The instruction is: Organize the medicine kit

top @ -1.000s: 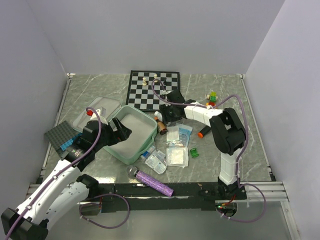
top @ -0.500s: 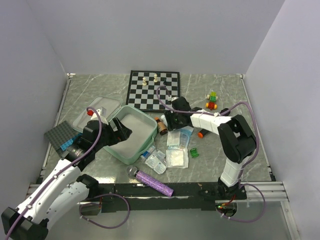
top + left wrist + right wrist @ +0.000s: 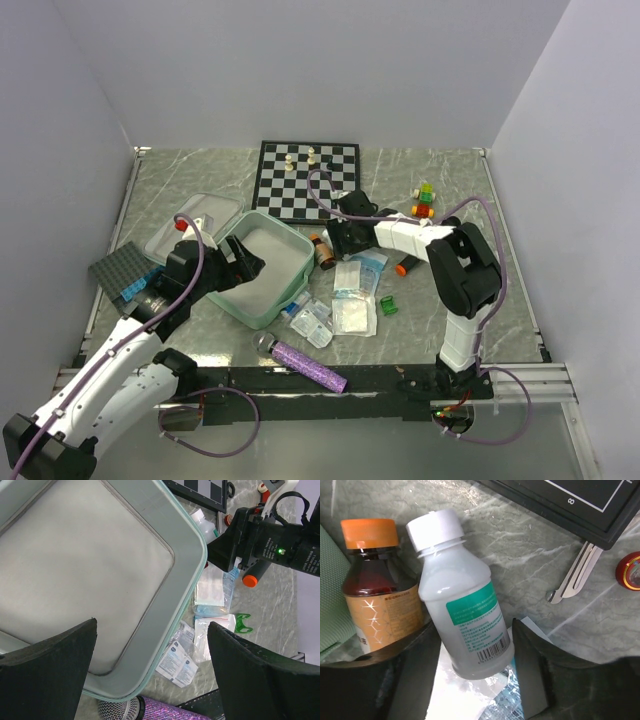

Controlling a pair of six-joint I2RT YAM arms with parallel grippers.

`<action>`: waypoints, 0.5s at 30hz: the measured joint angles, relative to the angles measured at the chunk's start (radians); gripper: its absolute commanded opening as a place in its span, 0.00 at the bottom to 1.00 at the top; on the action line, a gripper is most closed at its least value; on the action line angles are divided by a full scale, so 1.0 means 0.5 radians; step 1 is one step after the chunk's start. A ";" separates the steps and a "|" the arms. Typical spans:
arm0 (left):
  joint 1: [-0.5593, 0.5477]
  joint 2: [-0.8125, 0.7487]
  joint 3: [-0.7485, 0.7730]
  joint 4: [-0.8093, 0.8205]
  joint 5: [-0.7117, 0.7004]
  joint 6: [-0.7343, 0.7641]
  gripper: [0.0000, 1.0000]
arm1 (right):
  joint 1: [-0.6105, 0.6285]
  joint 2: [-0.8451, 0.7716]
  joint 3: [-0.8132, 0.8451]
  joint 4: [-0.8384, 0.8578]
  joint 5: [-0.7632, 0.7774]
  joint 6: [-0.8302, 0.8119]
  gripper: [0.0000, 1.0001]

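There's the left gripper (image 3: 241, 263) over the medicine kit (image 3: 272, 250), black fingers (image 3: 50, 675) flung wide, soft mint rounded case, grey-lined, eight o'clock on the marbled table (image 3: 200, 180), right gripper (image 3: 332, 240) bracketing a frosted white-capped bottle (image 3: 465, 625), pinch unclear.

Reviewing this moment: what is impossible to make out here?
Right wrist view: white bottle's label print too small to read; whether the right claw presses it is unclear.
Right wrist view: brown bottle's base hidden behind a claw finger.
Left wrist view: medicine kit cut off by the frame's top and left edges.
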 measured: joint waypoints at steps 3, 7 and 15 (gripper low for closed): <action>0.000 0.003 0.000 -0.002 -0.001 0.000 0.96 | 0.000 0.002 0.000 0.001 -0.008 -0.010 0.50; 0.000 0.004 0.000 -0.008 -0.001 0.001 0.96 | 0.000 -0.011 -0.006 0.002 -0.004 -0.006 0.48; 0.000 -0.007 0.000 -0.008 -0.001 0.001 0.96 | 0.013 -0.376 -0.051 -0.140 0.083 0.010 0.47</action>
